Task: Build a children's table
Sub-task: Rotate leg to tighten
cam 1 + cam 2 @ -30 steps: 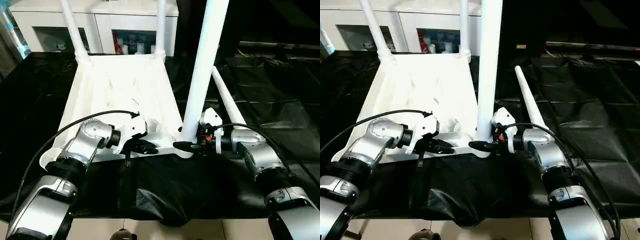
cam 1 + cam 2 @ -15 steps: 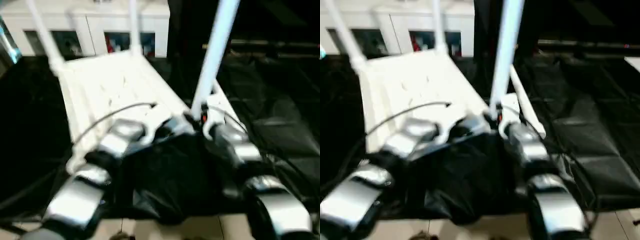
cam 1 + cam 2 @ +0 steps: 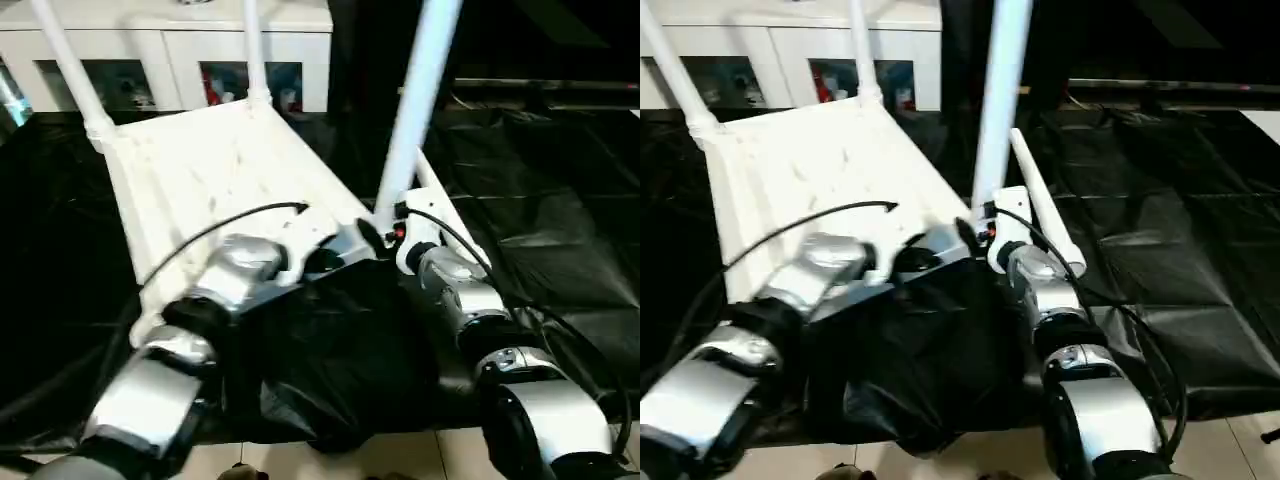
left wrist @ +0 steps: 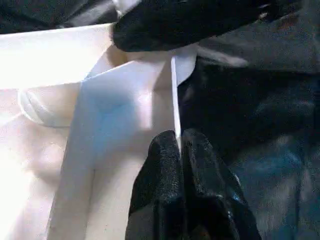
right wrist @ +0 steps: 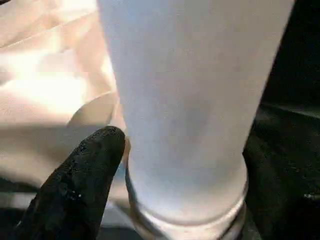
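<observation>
The white tabletop (image 3: 220, 170) lies upside down on black cloth, its ribbed underside facing up. Two white legs (image 3: 65, 65) (image 3: 250, 50) stand in its far corner sockets. A third leg (image 3: 420, 100) stands upright in the near right socket (image 5: 185, 215). One more leg (image 3: 1040, 210) lies on the cloth just right of the tabletop. My left gripper (image 4: 180, 145) is shut on the thin raised rim (image 4: 176, 100) near that corner. My right gripper (image 3: 385, 235) sits at the base of the upright leg (image 5: 190, 100).
A white cabinet with glass doors (image 3: 170, 50) stands behind the tabletop. Crinkled black cloth (image 3: 540, 220) spreads to the right and bunches up under my forearms. A black cable (image 3: 230, 225) arcs over my left arm. Pale floor (image 3: 330, 460) shows at the near edge.
The whole view has shifted and tilted, so the camera has moved. Both grippers remain at the near right corner, the left on the rim, the right at the leg's base.
</observation>
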